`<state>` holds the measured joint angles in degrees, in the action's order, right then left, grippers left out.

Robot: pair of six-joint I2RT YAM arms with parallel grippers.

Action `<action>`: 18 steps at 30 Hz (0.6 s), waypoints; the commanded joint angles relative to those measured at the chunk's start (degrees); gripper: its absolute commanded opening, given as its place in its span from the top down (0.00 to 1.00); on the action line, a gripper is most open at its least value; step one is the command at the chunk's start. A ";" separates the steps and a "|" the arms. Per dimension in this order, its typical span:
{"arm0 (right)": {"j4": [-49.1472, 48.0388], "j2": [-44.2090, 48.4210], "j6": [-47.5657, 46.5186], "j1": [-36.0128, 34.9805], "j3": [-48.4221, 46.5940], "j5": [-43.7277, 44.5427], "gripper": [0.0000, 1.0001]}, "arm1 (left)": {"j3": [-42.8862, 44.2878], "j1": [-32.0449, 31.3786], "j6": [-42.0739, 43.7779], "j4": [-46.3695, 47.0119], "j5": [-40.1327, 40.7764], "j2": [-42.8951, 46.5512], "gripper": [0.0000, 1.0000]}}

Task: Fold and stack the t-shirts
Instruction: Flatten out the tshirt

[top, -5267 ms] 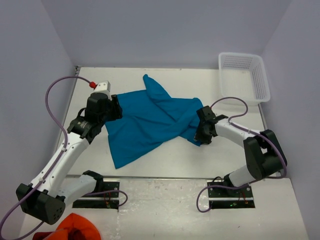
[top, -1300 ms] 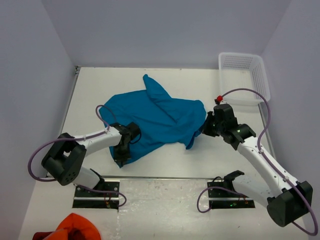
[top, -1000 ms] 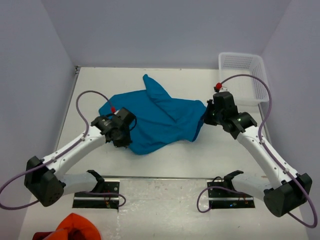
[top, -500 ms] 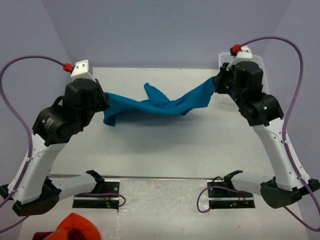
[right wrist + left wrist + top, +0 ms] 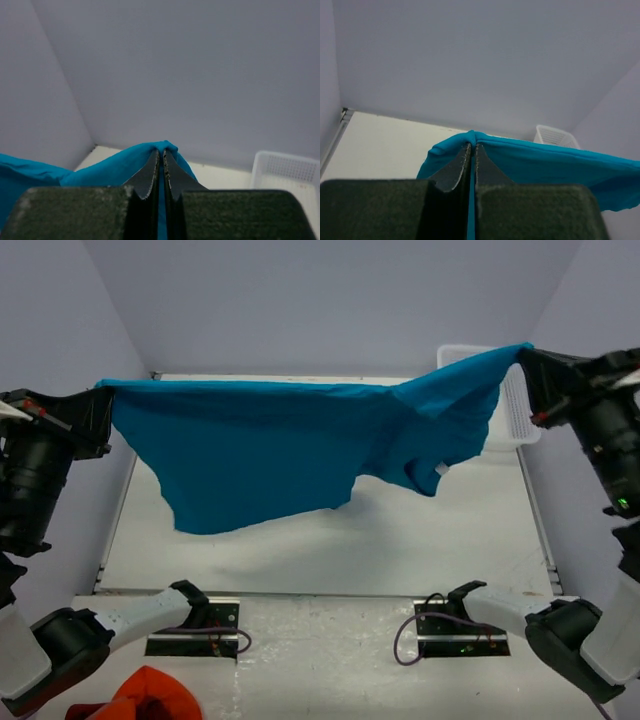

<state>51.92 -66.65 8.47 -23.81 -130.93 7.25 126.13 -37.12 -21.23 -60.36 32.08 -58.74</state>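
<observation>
Stretched between left gripper (image 5: pixel 471 147) and right gripper (image 5: pixel 161 152), each clamped on its top edge: plain teal-blue soft cotton t-shirt (image 5: pixel 260 450), likely light and limp, sagging beneath both.

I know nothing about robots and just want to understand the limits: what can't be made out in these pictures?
Top view: the held-up t-shirt hides part of the table and part of the white basket behind it.
Top view: the orange-red cloth is cut off by the bottom edge.
Wrist views: the left gripper and right gripper, each shut on the t-shirt, block most of the cloth hanging below them.
</observation>
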 commanded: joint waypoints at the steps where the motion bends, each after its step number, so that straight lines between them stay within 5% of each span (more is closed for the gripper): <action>1: 4.07 2.31 -3.11 -0.01 -6.87 -6.87 1.00 | 1.05 0.39 5.85 6.20 -7.45 0.38 1.00; 5: 2.75 5.65 -3.28 -0.09 -6.53 -12.51 1.00 | 1.40 0.39 8.22 9.90 -11.59 0.73 1.00; 8: -0.42 5.13 -4.69 -0.09 -4.24 -12.52 1.00 | 4.91 0.30 9.72 8.43 -6.69 -3.05 1.00; 13: -6.04 -1.71 -6.62 -0.09 -2.66 -11.11 1.00 | 2.03 0.30 14.02 10.69 4.39 -11.21 1.00; 18: -8.24 -10.59 -10.31 -0.01 -8.61 -7.70 1.00 | 8.59 2.13 17.54 12.12 4.68 -22.71 1.00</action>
<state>46.61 -71.24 2.02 -23.94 -137.16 -3.29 131.24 -36.82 -8.54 -50.30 34.63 -74.87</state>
